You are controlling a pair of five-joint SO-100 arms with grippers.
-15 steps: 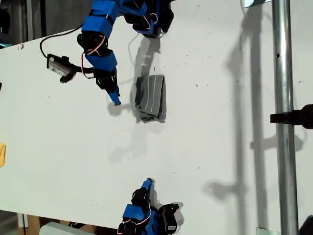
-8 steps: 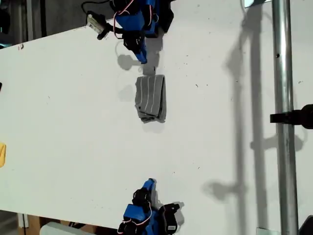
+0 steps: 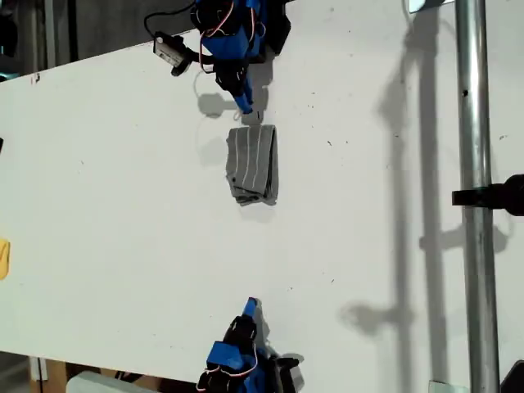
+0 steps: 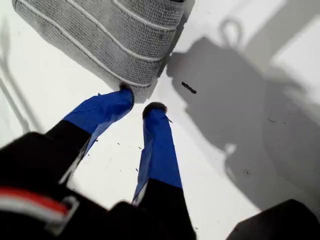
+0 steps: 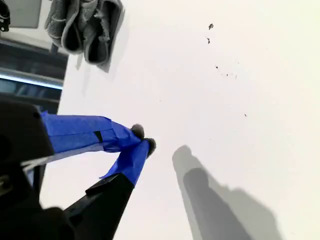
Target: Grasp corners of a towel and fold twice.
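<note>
The folded towel (image 3: 252, 164) lies clear on the table (image 3: 123, 213) — our first gripper (image 3: 243, 104) slightly open beside it, our second gripper (image 3: 251, 309) closed, both empty.

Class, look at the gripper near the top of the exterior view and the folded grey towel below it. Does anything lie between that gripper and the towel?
Nothing visible does. My first gripper sits just off the towel's near edge, with only bare white table between them. Its jaws are slightly parted and hold nothing.
</note>
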